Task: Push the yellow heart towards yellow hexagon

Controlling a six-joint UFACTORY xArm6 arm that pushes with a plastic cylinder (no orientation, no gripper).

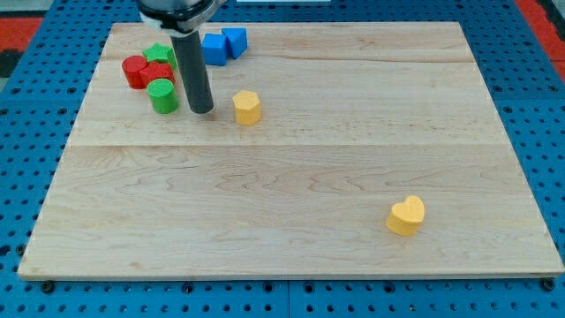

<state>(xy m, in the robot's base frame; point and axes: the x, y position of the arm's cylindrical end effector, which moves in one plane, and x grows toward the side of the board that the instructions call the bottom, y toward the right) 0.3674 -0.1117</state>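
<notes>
The yellow heart (406,215) lies near the view's bottom right of the wooden board (291,168). The yellow hexagon (247,107) sits in the upper left part of the board. My tip (202,111) rests on the board just left of the yellow hexagon, with a small gap between them, and right of a green cylinder (162,95). The heart is far from both my tip and the hexagon, down and to the view's right.
A cluster at the view's top left holds two red blocks (146,72), another green block (160,54) behind them, and two blue blocks (223,44) right of the rod. A blue pegboard surface (35,132) surrounds the board.
</notes>
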